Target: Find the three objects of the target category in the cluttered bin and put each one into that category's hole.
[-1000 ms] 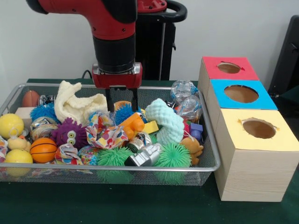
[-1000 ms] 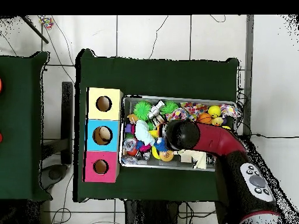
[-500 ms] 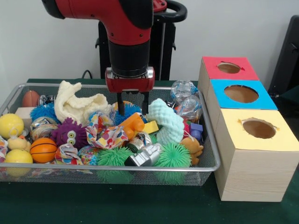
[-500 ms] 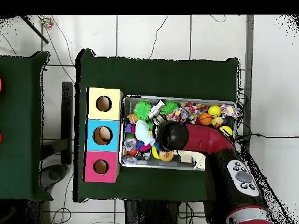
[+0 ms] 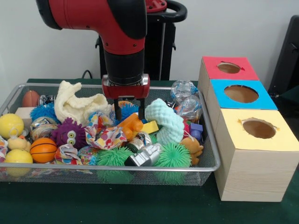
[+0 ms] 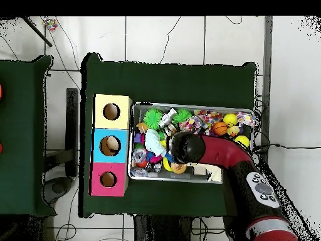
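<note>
While spread, pincer [image 5: 129, 111] above bin [image 5: 211, 154], dotted cloth [image 5: 106, 134] beside

no text, label, brand, number or sign can be read in either view. the faces of the three wooden boxes [image 5: 247, 135] are plain red, blue and yellow with no lettering. the toys in the wire-mesh bin [image 5: 212, 154] beside those boxes carry only patterns such as dots and ball seams, nothing legible. the red arm [image 6: 260, 194] has a few pale round marks on its upper side in the overhead view, too small to make out as writing.
</note>
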Robot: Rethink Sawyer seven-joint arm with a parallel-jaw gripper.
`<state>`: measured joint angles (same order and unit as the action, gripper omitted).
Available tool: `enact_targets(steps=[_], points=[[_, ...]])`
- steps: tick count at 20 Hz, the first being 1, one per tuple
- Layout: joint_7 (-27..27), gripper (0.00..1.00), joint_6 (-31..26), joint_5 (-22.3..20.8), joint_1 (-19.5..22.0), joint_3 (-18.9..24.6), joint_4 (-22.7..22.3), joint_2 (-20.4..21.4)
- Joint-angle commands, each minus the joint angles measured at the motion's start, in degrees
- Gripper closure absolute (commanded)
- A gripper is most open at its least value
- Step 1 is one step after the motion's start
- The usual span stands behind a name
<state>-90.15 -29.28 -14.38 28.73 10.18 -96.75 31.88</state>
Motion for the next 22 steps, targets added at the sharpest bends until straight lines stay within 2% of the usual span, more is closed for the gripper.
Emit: enact_targets(steps=[1,6,13,18,22], points=[[-3.63,0.00,1.70,-0.56,2.68,1.83,-0.34,-1.88],[-2.86,0.00,2.30,-1.21,3.89,2.26,-0.51,-2.40],[-4.22,0.00,2.68,-1.28,3.83,1.40,-2.69,-0.44],[-6.73,0.00,-0.86,0.11,1.05,-0.50,-4.68,5.08],[-8.83,0.00,-2.47,0.70,-1.72,-2.56,-3.67,6.53]])
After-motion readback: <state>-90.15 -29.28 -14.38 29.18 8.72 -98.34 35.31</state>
